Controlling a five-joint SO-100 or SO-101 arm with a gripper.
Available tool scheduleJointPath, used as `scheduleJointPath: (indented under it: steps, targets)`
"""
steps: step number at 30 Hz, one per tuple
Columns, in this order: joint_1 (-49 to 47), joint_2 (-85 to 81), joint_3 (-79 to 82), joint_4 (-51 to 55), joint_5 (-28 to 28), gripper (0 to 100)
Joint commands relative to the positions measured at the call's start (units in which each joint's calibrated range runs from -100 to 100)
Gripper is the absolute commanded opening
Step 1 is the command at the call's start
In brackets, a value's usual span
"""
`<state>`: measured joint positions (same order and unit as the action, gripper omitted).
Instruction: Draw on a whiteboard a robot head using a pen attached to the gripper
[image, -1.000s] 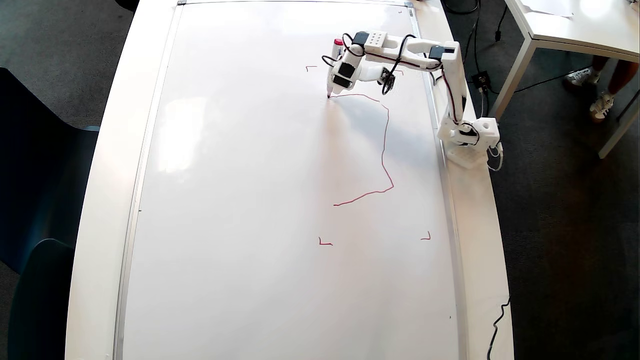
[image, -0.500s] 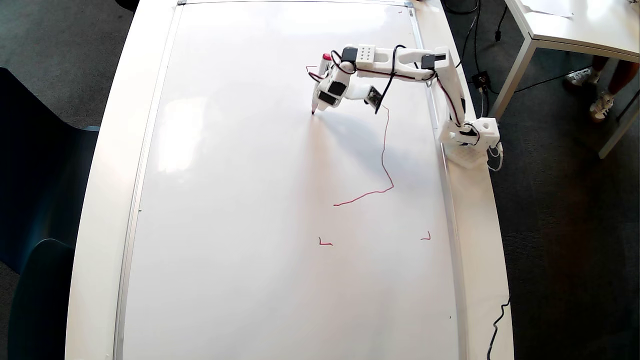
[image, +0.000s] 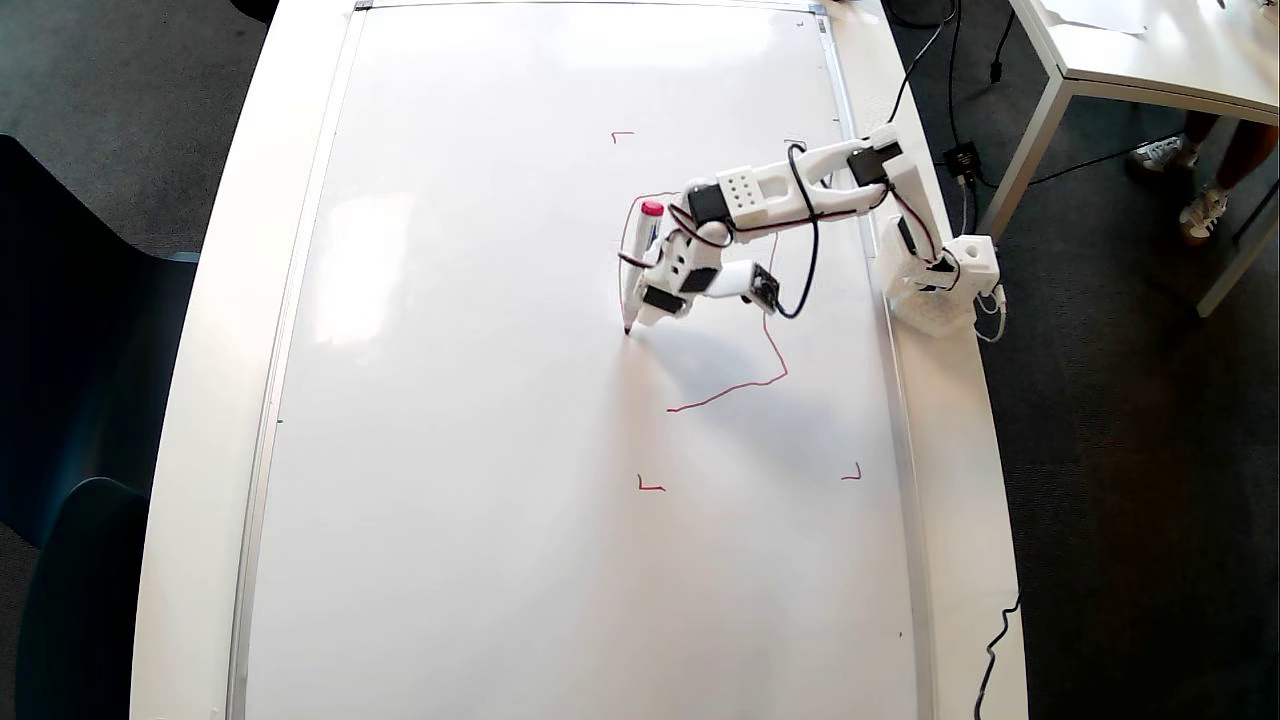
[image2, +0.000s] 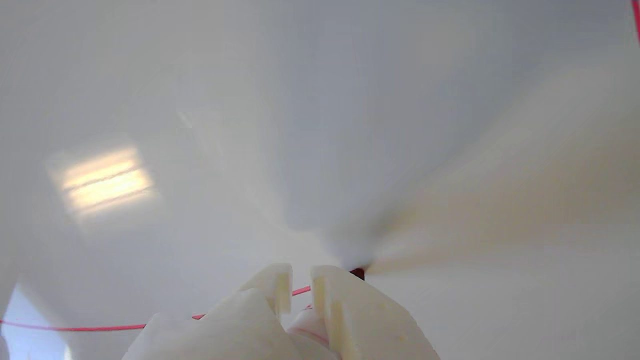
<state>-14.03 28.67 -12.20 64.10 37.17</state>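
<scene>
Pen: a slim white marker (image: 637, 268) with a red cap end and a dark tip is seen in the overhead view; its long axis runs nearly up-down in that view, slightly tilted, with the red cap toward the top edge and the dark tip pointing down onto the whiteboard.
Pen tip: the tip (image2: 357, 273) is shown touching the board in the wrist view, just beyond the gripper's fingertips.
Whiteboard: a very large glossy white rectangular board (image: 480, 400) with a thin silver frame is laid flat; soft light reflections are carried on its smooth surface.
Gripper: the white 3D-printed plastic claw (image: 655, 305) with black servo blocks is held just right of the pen in the overhead view; in the wrist view (image2: 301, 282) two matte, blocky fingers are seen close together with a narrow slot between them. Nothing is pinched; the pen is seen fixed alongside the claw.
Robot head: only a thin red hand-drawn line (image: 770, 340) is drawn so far, an unclosed, wobbly outline; it is traced from the pen tip up and round behind the arm, then down the right side and back leftward below the gripper. A stretch of the red line (image2: 75, 328) is also seen in the wrist view, left of the fingers.
Corner marks: tiny red angles (image: 650, 486) are drawn well below the pen tip and above it.
</scene>
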Motion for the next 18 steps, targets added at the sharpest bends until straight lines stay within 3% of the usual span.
scheduleJointPath:
  steps: [1, 18]
  targets:
    - [-6.2, 2.4, -0.6, 1.0, -2.3, 1]
    - [-14.9, 3.1, -3.5, 5.2, -7.1, 1]
